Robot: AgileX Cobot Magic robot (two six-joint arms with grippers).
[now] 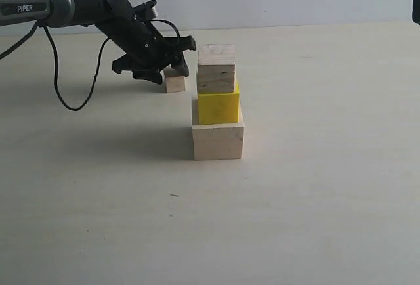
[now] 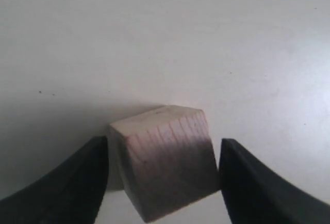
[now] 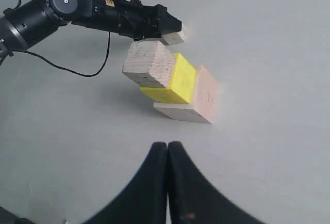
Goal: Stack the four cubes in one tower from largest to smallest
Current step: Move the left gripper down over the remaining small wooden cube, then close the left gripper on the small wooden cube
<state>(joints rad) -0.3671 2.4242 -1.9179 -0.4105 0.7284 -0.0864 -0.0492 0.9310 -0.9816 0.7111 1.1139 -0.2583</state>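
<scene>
- Left gripper [image 1: 172, 73] is closing on the small cube [image 1: 174, 85] on the table [image 1: 328, 199], toward its far edge, left of the three-high tower [image 1: 218, 106], apparently to top it.
- Right gripper [image 3: 167, 149]: fingers together, empty, held clear.

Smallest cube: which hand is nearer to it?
Left. The left hand is closing on the smallest cube between its fingers; the shut right hand sits well apart, with the three-cube stack in between.
</scene>
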